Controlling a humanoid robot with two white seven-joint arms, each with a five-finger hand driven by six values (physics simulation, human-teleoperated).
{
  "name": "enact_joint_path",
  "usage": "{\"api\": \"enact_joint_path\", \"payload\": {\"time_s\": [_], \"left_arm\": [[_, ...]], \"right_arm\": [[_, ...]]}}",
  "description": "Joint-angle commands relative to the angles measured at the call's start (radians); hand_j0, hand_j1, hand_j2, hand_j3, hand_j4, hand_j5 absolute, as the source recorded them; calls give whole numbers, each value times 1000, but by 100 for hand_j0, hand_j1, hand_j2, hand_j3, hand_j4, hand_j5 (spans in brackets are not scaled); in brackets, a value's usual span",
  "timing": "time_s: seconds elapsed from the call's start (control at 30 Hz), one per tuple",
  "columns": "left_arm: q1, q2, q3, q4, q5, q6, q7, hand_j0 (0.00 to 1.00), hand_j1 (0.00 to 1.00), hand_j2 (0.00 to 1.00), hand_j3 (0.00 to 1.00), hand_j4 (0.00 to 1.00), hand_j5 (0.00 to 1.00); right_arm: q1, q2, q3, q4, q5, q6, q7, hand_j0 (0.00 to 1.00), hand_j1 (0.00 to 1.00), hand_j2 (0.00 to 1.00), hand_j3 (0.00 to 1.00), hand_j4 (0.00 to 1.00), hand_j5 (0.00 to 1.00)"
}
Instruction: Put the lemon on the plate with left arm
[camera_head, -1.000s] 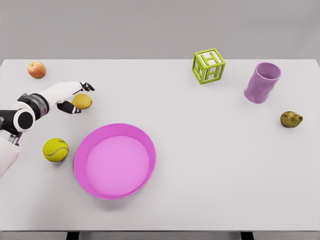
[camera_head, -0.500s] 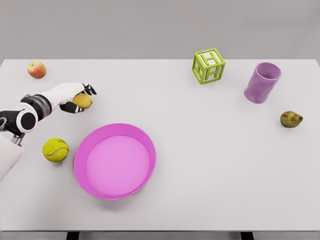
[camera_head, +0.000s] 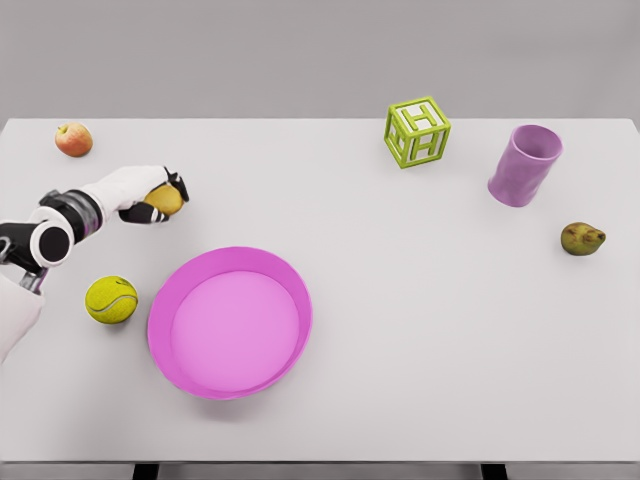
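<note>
Left hand (camera_head: 148, 194) sits at the left side of the frame, its white arm reaching in from the lower left edge, and the fingers are curled around the lemon (camera_head: 165, 199), thumb below and fingers over the top, so only the right part of the yellow fruit peeks out past the dark fingertips. Whether the lemon is touching the surface (camera_head: 400, 300) or just clear of it, the view does not settle. Looking around: the red-and-yellow apple (camera_head: 73, 139) lies in the upper left corner, apart from the hand. Below the forearm, near the left edge, the yellow-green tennis ball (camera_head: 111, 299) rests just beside the rim of the big pink plate (camera_head: 185, 282), which fills the lower left-centre of the frame, lying below and to the right of the hand with bare surface between the two. Nothing stands in that gap. Far off on the other side, the green letter cube (camera_head: 417, 131) sits at upper centre-right, the purple cup (camera_head: 525, 165) stands upright near the upper right, and the brownish pear (camera_head: 582, 238) lies at the right edge, all well apart from the hand and lemon.
</note>
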Motion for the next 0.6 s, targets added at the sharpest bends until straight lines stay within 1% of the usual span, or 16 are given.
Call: {"api": "enact_joint_path", "payload": {"time_s": [0.0, 0.37, 0.5, 0.57], "left_arm": [[0, 2, 3, -23, 4, -1, 1, 43, 43, 43, 43, 43, 43], [2, 12, 3, -97, 12, -10, 1, 42, 42, 42, 42, 42, 42], [14, 16, 7, -120, 12, -87, 1, 42, 42, 42, 42, 42, 42], [21, 36, 7, -133, 13, -120, 1, 42, 42, 42, 42, 42, 42]], "right_arm": [[0, 0, 0, -1, 0, 0, 0, 100, 100, 100, 100, 100, 100], [0, 0, 0, 0, 0, 0, 0, 100, 100, 100, 100, 100, 100], [0, 0, 0, 0, 0, 0, 0, 100, 100, 100, 100, 100, 100], [0, 0, 0, -1, 0, 0, 0, 100, 100, 100, 100, 100, 100]]}}
